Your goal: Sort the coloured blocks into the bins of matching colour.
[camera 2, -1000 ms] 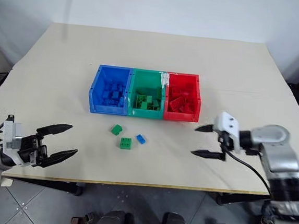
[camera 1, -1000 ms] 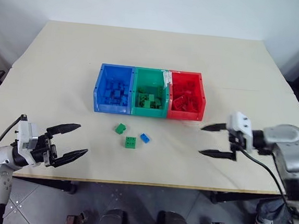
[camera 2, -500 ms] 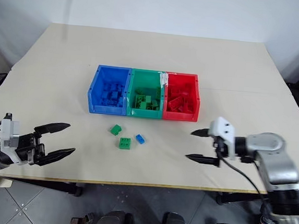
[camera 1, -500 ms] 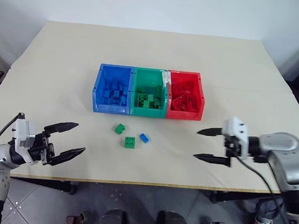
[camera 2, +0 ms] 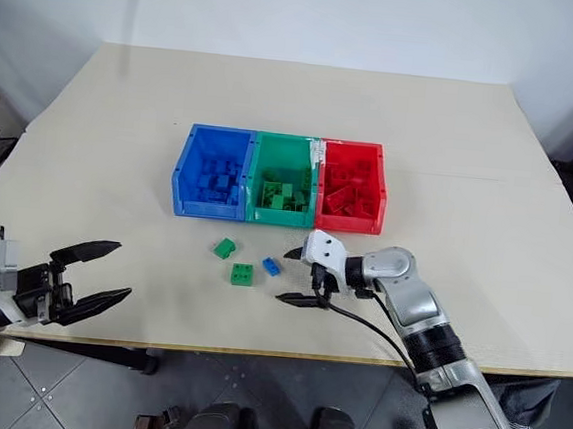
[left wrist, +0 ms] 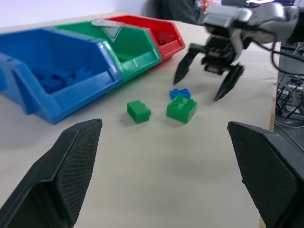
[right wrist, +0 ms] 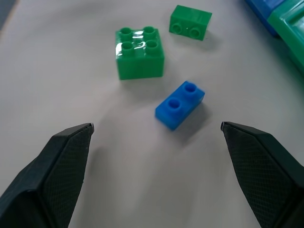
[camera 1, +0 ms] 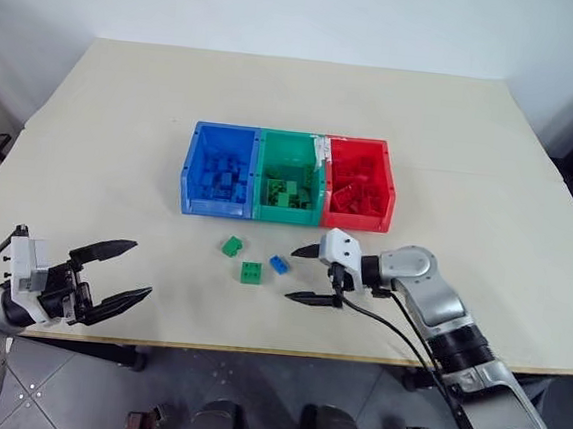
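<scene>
Nearest, at the left front edge of the pale beige tabletop (camera 1: 92,137), the left gripper (camera 1: 118,275) hangs with its two black fingers spread wide, holding nothing and touching nothing, well apart from the bricks.

Farther in, near the middle front of the table, the right gripper (camera 1: 304,273) points leftward with its two black fingers also spread wide and empty. It sits just to the right of the small blue two-stud plastic brick (right wrist: 179,104), whose studs face up; the brick lies on the table, between the lines of the two fingers but untouched by them.

Just left of the blue brick lies the green four-stud square plastic brick (right wrist: 139,52), and a little farther and left of that lies the smaller green two-stud plastic brick (right wrist: 190,22), on its side, its studs facing sideways. All three rest apart from one another.

Beyond them stand three joined open-topped plastic boxes: the blue bin (camera 1: 192,166) on the left, the green bin (camera 1: 291,145) in the middle, the red bin (camera 1: 386,188) on the right, each holding bricks of its own colour.
</scene>
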